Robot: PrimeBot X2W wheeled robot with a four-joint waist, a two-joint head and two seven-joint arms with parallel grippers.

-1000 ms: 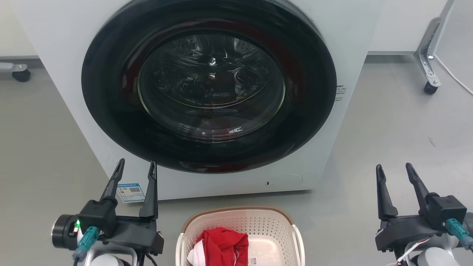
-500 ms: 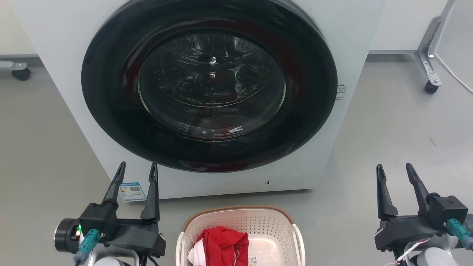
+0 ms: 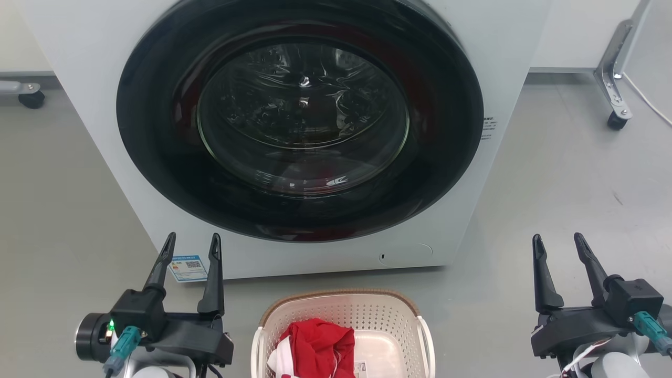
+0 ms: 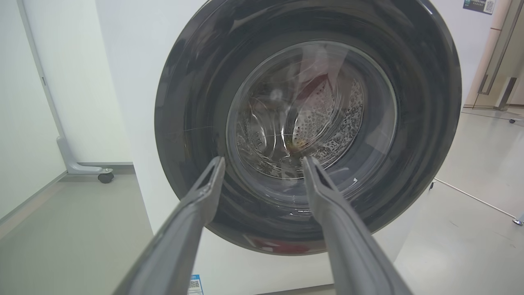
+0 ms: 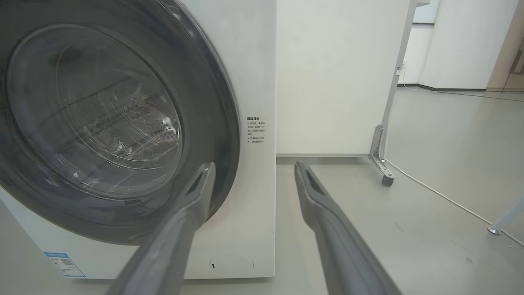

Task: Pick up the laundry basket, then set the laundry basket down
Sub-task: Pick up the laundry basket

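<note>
Grey smooth floor (image 3: 567,173) runs open on both sides of a white front-loading washing machine (image 3: 94,131), whose dark round glass door (image 3: 302,115) is shut. To the right of the machine, bare floor extends to a metal frame leg on a black castor (image 3: 613,122), with a thin white cable (image 3: 648,107) lying beside it. To the left, a second castor (image 3: 31,98) stands well apart by the wall. A blue label sticker (image 3: 186,266) sits at the machine's lower left corner.

The small cream-white perforated plastic laundry basket with a brown woven-look rim (image 3: 341,292) stands on the floor at the bottom centre of the head view, just before the machine's base, with a strip of bare floor between them. Its near part is cut off by the picture's edge. A crumpled red garment (image 3: 317,344) lies inside towards the left, over a bit of white cloth (image 3: 277,361).

The left gripper (image 3: 192,237) is held at the lower left, fingers spread apart and pointing towards the machine, empty, clear of the basket's left handle. In the left wrist view its fingers frame the door glass without touching it.

The right gripper (image 3: 557,237) is held at the lower right, fingers likewise apart and empty, well apart from the basket. In the right wrist view its fingers straddle the machine's right edge, with open floor beyond.
</note>
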